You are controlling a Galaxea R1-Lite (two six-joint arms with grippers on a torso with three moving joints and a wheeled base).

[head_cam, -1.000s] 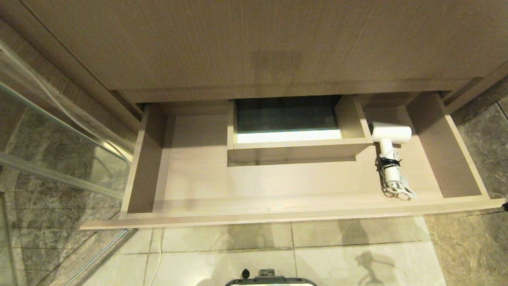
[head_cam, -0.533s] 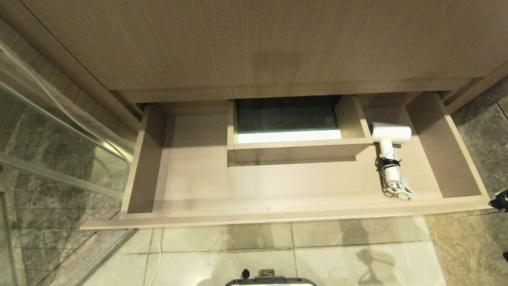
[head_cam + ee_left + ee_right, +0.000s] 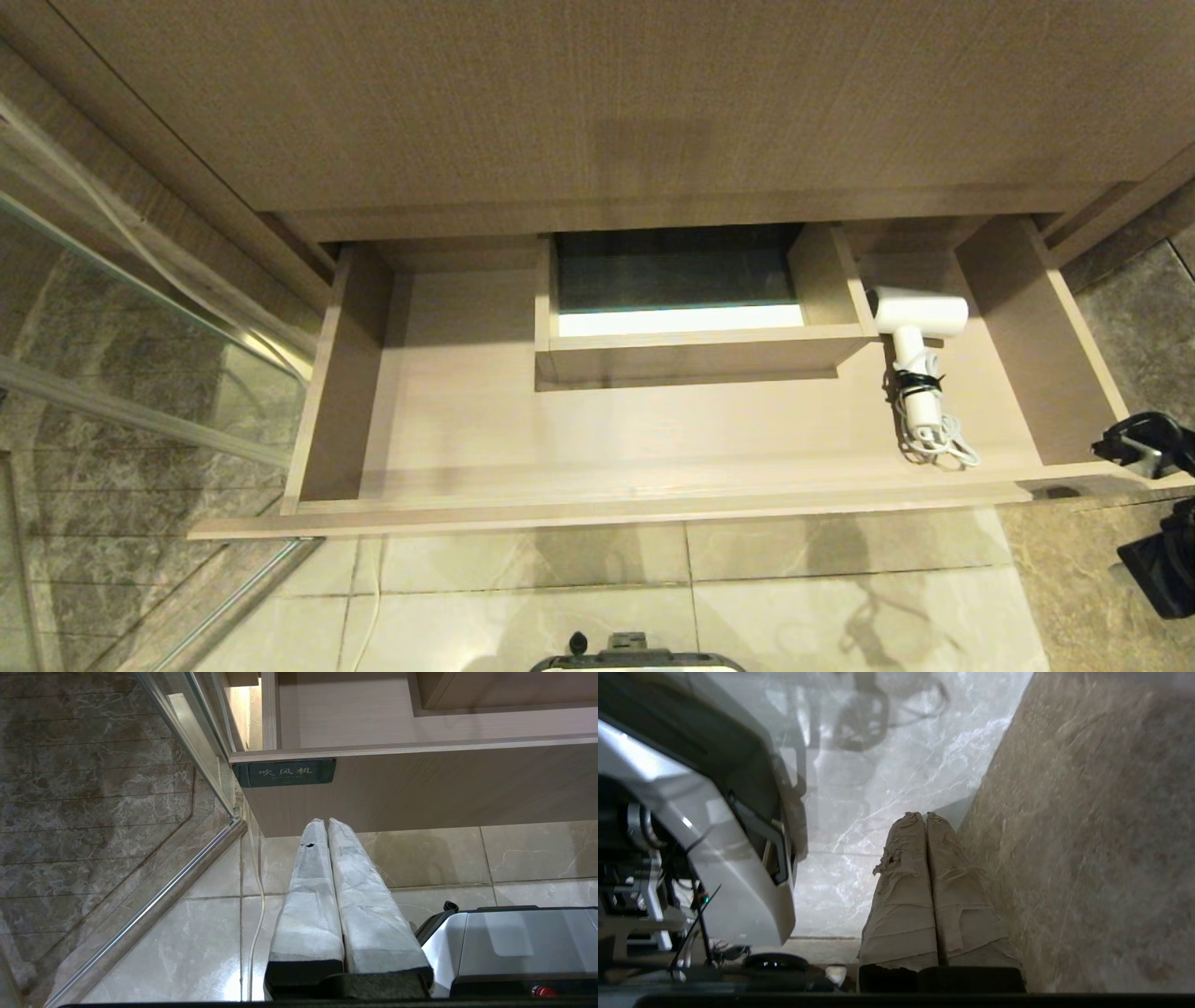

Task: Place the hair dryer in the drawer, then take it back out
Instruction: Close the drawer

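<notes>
The white hair dryer (image 3: 917,317) lies in the right end of the open drawer (image 3: 607,511), barrel toward the back, with its cord coiled round the handle near the front wall. My right arm (image 3: 1144,446) shows at the right edge of the head view, beside the drawer's front right corner and apart from the dryer. In its wrist view my right gripper (image 3: 924,817) is shut and empty, pointing at the floor. My left gripper (image 3: 325,823) is shut and empty, parked low under the drawer front (image 3: 420,788) near its dark label (image 3: 285,772).
A boxed cutout (image 3: 691,350) stands at the drawer's mid-back. A tall wood panel (image 3: 607,103) rises above the drawer. A glass shower screen (image 3: 112,308) runs along the left. My base (image 3: 635,661) is on the tiled floor in front, and a white cable (image 3: 254,933) lies there.
My right arm has come down into the head view at the right edge, next to the drawer's front right corner. The hair dryer and drawer have not moved.
</notes>
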